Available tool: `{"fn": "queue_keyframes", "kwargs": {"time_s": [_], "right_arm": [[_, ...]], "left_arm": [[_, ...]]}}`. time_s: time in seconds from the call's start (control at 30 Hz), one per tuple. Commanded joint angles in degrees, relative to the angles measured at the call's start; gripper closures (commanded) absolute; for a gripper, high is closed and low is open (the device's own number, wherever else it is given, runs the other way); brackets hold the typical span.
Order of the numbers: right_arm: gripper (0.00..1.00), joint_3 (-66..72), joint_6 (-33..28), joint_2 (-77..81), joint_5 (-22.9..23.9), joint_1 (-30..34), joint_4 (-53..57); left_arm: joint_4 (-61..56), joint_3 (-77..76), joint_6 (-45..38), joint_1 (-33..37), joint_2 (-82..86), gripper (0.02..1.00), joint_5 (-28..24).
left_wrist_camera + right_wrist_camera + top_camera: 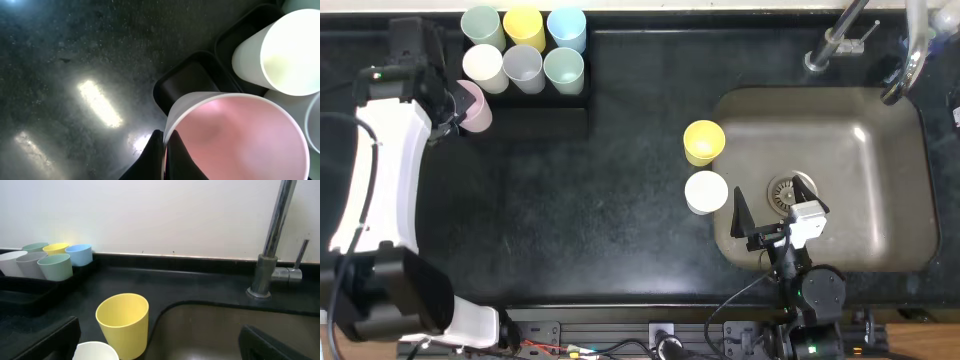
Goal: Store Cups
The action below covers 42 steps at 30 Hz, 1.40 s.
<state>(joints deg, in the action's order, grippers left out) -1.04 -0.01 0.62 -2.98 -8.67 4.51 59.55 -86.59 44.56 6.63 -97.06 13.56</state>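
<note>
The left gripper (453,107) holds a pink cup (475,106) by the tray (555,122); a yellow cup (704,142) and white cup (706,192) stand beside the sink (880,180).

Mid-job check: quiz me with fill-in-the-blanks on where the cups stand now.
The cup in the left end effector is ___. The tray holds ___ cups. By the sink, the white cup stands beside a ___ one. The right end effector is ___.
Missing: pink, six, yellow, open.
</note>
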Motion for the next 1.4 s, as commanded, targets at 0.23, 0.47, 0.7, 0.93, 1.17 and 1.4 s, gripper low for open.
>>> {"fn": "queue_keyframes", "kwargs": {"time_s": [0.23,0.47,0.7,0.93,1.17,1.4], "right_arm": [[0.005,0.76,0.02,-0.42,0.02,-0.31,-0.28],[0.003,0.76,0.02,-0.42,0.02,-0.31,-0.28],[0.003,0.76,0.02,-0.42,0.02,-0.33,-0.28],[0.003,0.76,0.02,-0.42,0.02,-0.33,-0.28],[0.003,0.76,0.02,-0.42,0.04,-0.31,-0.28],[0.003,0.76,0.02,-0.42,0.02,-0.33,-0.28]], "left_arm": [[-1.62,0.39,-1.11,0.07,-2.71,0.985,1.68],[-2.49,0.39,-1.31,0.07,-4.90,0.985,1.73],[-3.54,0.37,-1.29,0.07,-5.90,0.982,2.60],[-3.74,0.39,-1.29,0.07,-7.15,0.985,2.54],[-3.78,0.37,-1.29,0.04,-8.79,0.985,2.51],[-3.82,0.39,-1.27,0.04,-8.90,0.974,2.54]]}}
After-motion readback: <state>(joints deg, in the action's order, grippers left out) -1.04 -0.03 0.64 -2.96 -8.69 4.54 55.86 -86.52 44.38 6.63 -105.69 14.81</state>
